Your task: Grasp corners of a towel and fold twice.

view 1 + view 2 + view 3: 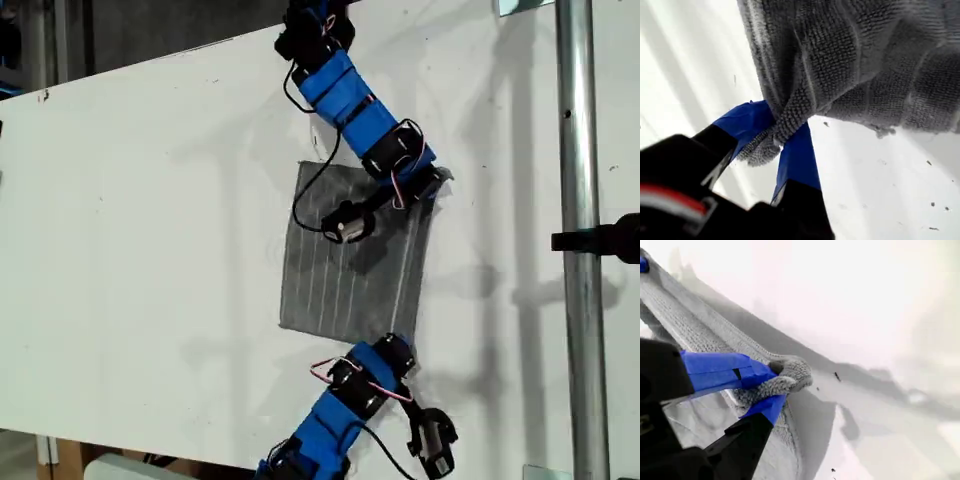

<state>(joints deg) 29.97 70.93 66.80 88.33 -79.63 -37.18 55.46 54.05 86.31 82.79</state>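
Two corners of the towel (355, 265) are pinched: my first pincer (777, 137) and my second pincer (775, 385) each clamp one.

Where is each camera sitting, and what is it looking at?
Exterior view: high above the white table, looking down; both blue arms show.
First wrist view: on my first gripper, looking along its jaws, pinching a corner.
Second wrist view: on my second gripper, looking along its jaws, pinching another corner.
All share the grey towel.
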